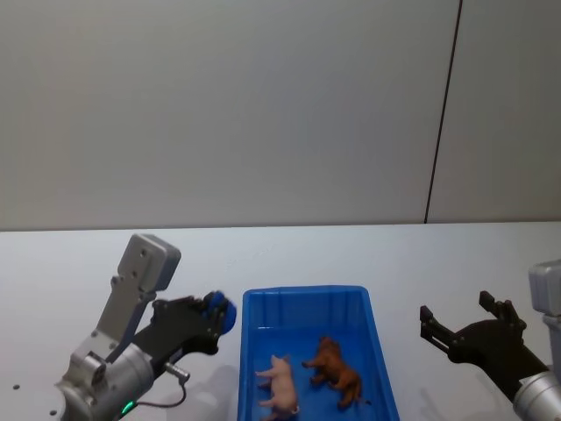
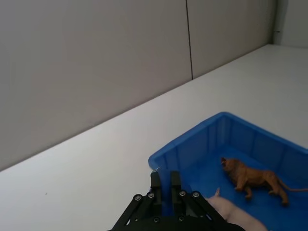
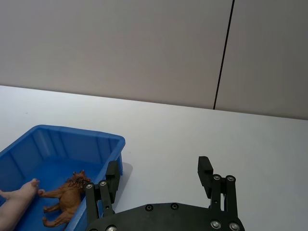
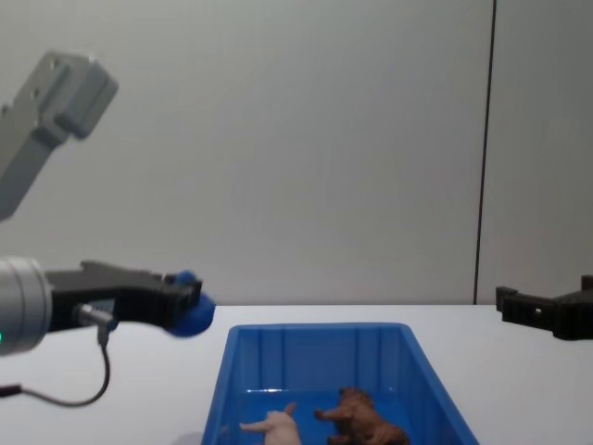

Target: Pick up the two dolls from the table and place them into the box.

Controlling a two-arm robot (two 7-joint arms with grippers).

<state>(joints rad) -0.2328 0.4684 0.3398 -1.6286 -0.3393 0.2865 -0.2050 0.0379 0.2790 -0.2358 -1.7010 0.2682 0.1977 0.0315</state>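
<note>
A plain, pale grey panelled wall [image 1: 228, 105] stands behind the scene, matte and evenly lit. A thin dark vertical seam [image 1: 443, 110] divides it toward the right side, running down to the far edge of the flat white worktop [image 1: 289, 246]. The worktop meets the wall in a straight horizontal line.

We see a glossy blue plastic box [image 1: 307, 303] with ribbed walls, a smooth pale pink pig doll [image 1: 280, 382], a shaggy-textured brown doll [image 1: 336, 372], and a matt white table [image 1: 289, 254].
</note>
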